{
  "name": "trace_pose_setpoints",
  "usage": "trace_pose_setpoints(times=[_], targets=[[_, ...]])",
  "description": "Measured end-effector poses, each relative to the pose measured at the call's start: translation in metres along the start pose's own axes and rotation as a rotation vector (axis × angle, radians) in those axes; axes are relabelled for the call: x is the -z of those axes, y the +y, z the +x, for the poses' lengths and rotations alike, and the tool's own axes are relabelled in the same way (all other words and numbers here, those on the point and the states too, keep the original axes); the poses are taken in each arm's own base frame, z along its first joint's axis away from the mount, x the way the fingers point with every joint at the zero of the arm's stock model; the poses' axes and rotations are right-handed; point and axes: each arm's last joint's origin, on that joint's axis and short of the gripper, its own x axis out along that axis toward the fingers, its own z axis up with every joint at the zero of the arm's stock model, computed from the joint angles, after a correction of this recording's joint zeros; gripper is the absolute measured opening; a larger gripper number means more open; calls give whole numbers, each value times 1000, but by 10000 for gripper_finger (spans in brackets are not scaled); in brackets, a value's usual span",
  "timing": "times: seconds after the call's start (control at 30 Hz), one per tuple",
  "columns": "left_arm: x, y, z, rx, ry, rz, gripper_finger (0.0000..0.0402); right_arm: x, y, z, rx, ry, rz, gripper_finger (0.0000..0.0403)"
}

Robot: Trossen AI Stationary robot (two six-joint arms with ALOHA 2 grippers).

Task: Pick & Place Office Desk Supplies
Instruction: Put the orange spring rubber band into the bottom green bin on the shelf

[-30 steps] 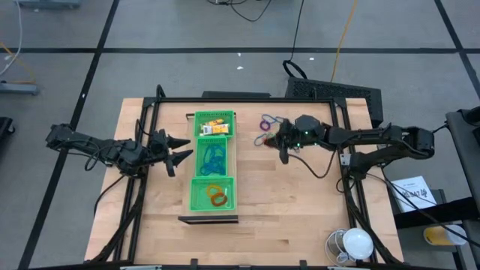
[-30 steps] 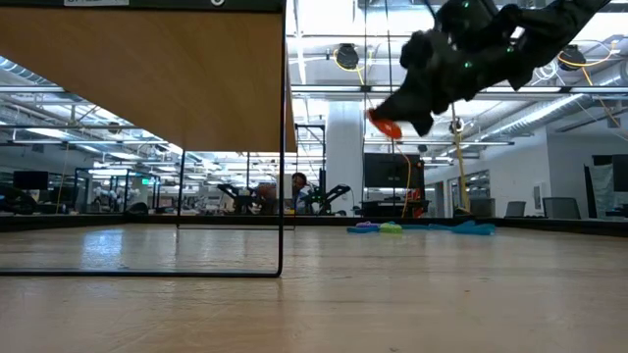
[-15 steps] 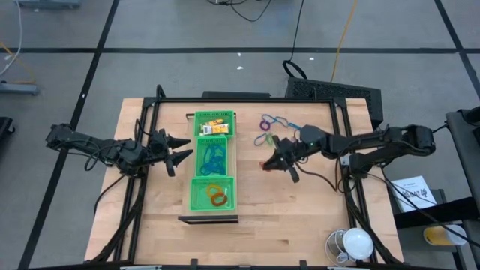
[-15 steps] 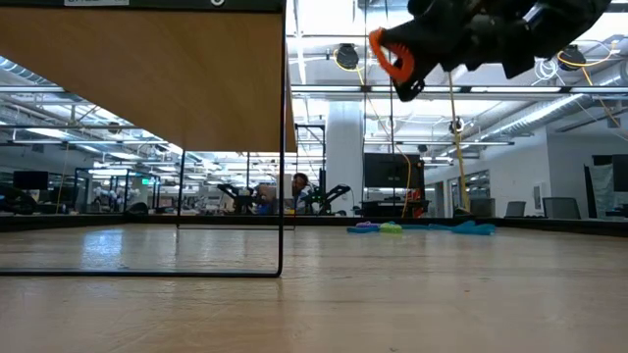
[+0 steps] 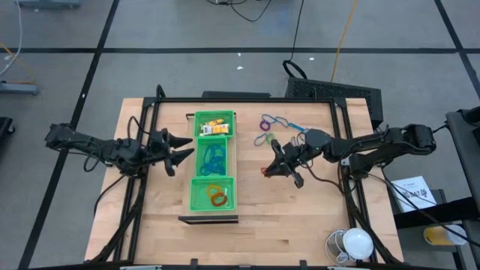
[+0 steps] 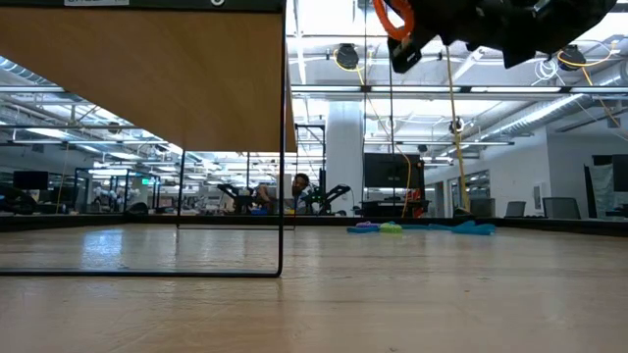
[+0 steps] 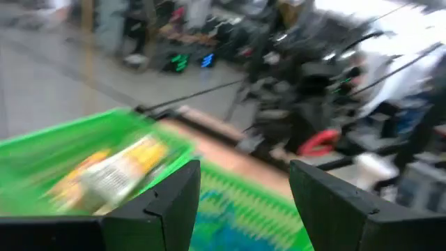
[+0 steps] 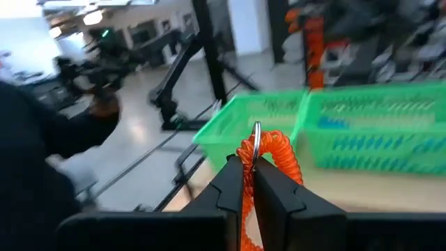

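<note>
My right gripper [image 5: 268, 169] hovers right of the long green tray [image 5: 233, 171], shut on an orange-red coiled loop [image 8: 273, 157]. The loop also shows at the top of the low view [image 6: 392, 17]. Purple, blue and green loops [image 5: 270, 124] lie on the table beyond it. The tray's far compartment holds yellow pieces [image 5: 215, 124], the middle one blue loops [image 5: 212, 157], the near one orange loops [image 5: 217, 196]. My left gripper [image 5: 180, 153] stands open just left of the tray, holding nothing. My right gripper pinches the orange-red coiled loop between its two fingers [image 8: 233, 183]. The coil [image 8: 279, 167] and a small metal ring [image 8: 256, 134] stick out past the fingertips. The fingers lie about level, pointing toward the tray. The loop is lifted clear of the table.
A black metal frame [image 5: 247, 99] runs around the table top, with uprights at both sides. A white round lamp [image 5: 357, 243] sits at the near right corner. A black pad [image 5: 334, 91] lies beyond the far edge. Bare wood [image 5: 285, 217] stretches near the front edge.
My right gripper has left the loops at the far side with the orange-red coiled loop. It has gone toward the near edge and a little toward the tray, risen, and tipped from slanting down to about level. It has stayed shut.
</note>
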Motion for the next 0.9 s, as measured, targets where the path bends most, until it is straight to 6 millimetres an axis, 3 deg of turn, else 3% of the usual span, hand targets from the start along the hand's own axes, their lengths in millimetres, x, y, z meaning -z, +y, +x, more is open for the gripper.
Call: trace_pose_setpoints(times=[0.17, 0.33, 0.67, 0.9], targets=[[-3, -18, 19, 168, -69, 69, 230, -10, 1, 0, 12, -94, -51, 13], [-7, -37, 46, 178, -8, 119, 239, -16, 3, -1, 1, -154, -85, 13], [-7, -86, 126, 233, 155, 364, 322, -26, 6, -3, -7, -253, -131, 13], [-3, -100, 178, 206, 128, 422, 336, -28, 6, -3, 94, -297, -158, 13]])
